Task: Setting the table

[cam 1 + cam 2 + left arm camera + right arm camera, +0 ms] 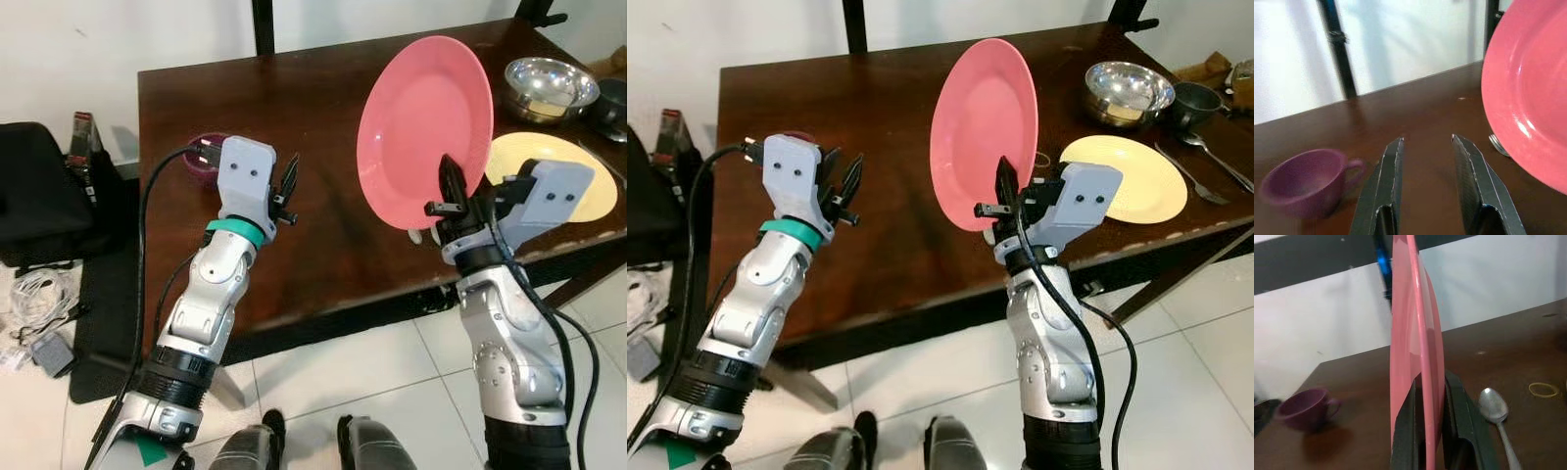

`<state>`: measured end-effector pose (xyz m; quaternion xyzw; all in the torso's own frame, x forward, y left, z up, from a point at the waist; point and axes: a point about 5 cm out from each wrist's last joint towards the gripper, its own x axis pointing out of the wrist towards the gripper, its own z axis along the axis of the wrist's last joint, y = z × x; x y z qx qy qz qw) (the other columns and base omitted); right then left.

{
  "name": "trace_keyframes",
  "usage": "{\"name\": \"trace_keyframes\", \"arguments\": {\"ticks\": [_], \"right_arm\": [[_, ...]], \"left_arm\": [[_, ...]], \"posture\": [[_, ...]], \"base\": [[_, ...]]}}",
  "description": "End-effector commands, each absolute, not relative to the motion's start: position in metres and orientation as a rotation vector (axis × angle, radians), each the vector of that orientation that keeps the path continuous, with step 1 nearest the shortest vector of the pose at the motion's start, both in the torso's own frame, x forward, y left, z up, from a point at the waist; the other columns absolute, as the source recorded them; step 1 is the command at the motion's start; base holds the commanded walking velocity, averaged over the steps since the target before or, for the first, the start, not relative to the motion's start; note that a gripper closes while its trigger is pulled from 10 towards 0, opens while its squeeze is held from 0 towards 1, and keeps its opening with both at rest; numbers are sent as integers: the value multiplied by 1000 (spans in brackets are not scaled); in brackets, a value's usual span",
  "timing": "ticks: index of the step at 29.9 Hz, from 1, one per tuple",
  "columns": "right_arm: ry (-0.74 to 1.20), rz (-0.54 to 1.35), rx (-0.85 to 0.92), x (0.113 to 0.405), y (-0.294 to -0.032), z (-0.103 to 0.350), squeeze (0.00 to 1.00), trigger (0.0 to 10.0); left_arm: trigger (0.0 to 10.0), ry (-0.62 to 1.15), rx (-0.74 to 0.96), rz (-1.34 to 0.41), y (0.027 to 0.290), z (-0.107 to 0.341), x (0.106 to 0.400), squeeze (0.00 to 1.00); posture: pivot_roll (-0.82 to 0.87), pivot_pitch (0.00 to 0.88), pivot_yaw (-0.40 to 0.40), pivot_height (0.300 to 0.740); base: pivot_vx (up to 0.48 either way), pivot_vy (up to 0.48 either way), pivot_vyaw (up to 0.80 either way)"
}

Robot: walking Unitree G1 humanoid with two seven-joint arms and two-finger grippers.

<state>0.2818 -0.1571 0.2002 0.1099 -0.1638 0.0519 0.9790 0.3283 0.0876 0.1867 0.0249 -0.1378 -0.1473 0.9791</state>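
Right gripper [1004, 191] pinches the round pink plate [982, 132] by its bottom rim, standing it up on edge above the dark wooden table [892, 108]. Left gripper [844, 181] is open, empty, beside the plate.

Right claw [1004, 201] clamped, left claw [844, 186] parted

Pink plate [421, 122] — purple cup [1308, 178]

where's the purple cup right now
The purple cup sits on the dark wooden table near its left edge, just beyond the open left gripper and well left of the pink plate held upright.
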Motion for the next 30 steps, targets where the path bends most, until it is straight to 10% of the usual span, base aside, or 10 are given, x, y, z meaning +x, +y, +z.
{"name": "trace_keyframes", "arguments": {"ticks": [1,30], "right_arm": [[-338,106,222,282,-156,201,0,10000],[-334,112,215,285,-155,201,0,10000]], "left_arm": [[10000,-267,62,-285,91,183,329,0],[10000,-267,55,-284,90,183,328,0]], "posture": [[-144,0,62,740],[-144,0,60,740]], "base": [[-390,0,0],[-381,0,453]]}}
